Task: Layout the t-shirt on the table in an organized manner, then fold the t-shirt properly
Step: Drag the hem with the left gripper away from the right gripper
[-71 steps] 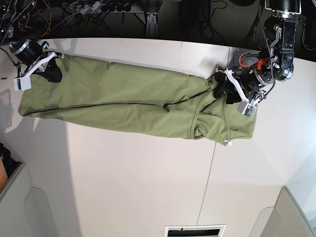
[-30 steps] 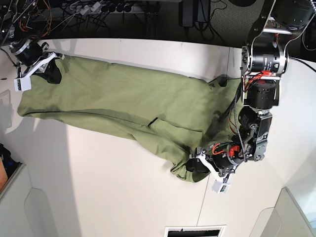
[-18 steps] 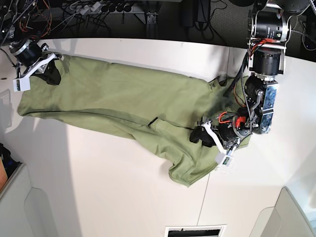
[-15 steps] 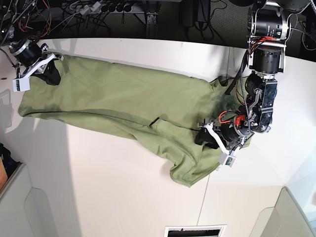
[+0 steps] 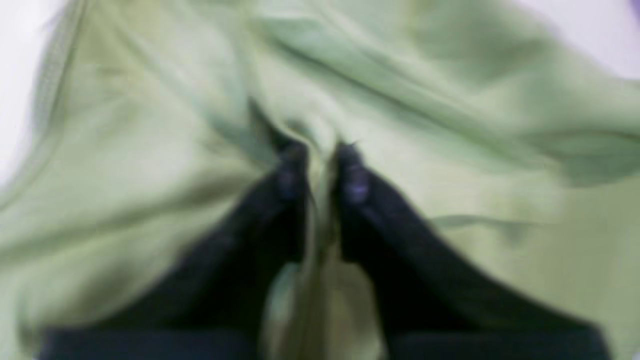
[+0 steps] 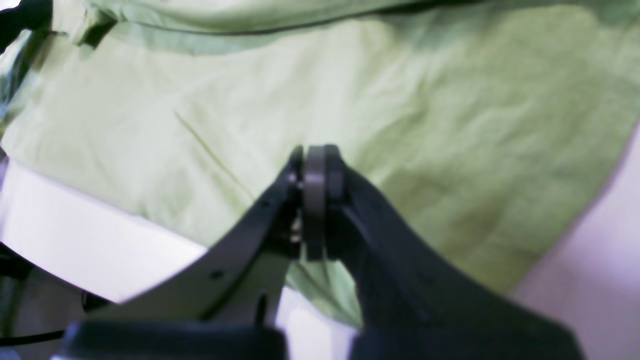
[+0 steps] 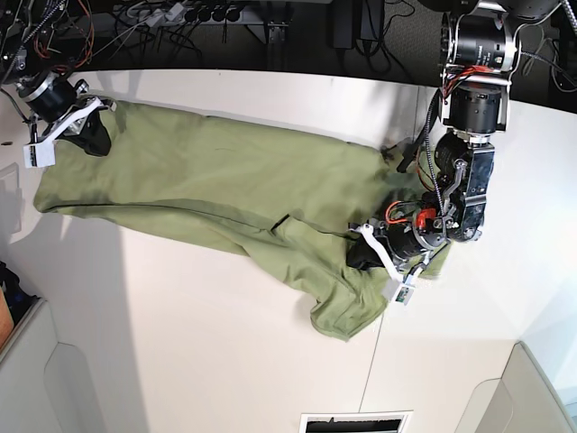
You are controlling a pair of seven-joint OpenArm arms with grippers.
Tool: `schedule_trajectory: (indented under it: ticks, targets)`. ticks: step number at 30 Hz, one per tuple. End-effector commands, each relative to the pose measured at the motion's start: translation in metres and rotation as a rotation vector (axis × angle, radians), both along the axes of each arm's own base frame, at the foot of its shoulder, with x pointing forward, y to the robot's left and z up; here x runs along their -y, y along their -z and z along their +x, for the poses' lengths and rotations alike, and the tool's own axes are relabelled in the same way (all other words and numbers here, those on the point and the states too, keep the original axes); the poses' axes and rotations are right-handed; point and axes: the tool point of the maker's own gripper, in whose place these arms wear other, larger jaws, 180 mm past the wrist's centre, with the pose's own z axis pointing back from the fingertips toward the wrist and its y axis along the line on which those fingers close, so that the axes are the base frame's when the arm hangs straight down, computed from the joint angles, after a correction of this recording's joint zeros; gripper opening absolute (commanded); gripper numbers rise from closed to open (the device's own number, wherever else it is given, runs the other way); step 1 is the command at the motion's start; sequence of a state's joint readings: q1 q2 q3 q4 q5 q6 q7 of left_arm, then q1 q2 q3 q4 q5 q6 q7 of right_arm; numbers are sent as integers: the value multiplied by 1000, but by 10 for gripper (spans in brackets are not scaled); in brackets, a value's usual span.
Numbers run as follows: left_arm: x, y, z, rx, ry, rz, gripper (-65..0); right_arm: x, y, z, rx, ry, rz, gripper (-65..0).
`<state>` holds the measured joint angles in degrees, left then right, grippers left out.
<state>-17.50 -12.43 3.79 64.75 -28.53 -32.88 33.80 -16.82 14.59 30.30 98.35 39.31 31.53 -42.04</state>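
The olive-green t-shirt (image 7: 207,180) lies stretched lengthwise across the white table (image 7: 225,343), with its right end bunched and a flap hanging toward the front. My left gripper (image 7: 362,256) rests on that bunched part. In the left wrist view its black fingers (image 5: 295,170) are nearly together, and a ridge of t-shirt (image 5: 450,100) cloth is pinched between them. My right gripper (image 7: 94,137) sits at the shirt's far left corner. Its jaws (image 6: 315,170) are shut over the t-shirt (image 6: 450,125); whether cloth is caught between the pads I cannot tell.
A thin dark seam (image 7: 383,334) crosses the table at the right. Grey bins stand at the front left (image 7: 81,388) and front right (image 7: 532,397) corners. Cables (image 7: 180,18) run behind the back edge. The left arm's column (image 7: 473,90) rises over the shirt's right end.
My left gripper moved back from the shirt's front flap to the bunched cloth and its jaws closed on a fold. The right gripper stayed put.
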Motion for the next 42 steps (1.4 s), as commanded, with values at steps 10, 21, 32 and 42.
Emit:
schedule_trajectory:
  ticks: [10,21,32,42]
  targets:
    - [38,-107,47,264,52,-113,-650,3,-12,8,48,0,-3,-650]
    - [42,-82,36,187,78,-41,-598,3,-12,7,46,-1,-3,-650]
    - [44,-80,33,195,67,-74,-379,3,-12,7,45,-1,-3,-650]
    - [52,-89,39,227,56,-93,-379,3,-12,7,45,-1,-3,-650]
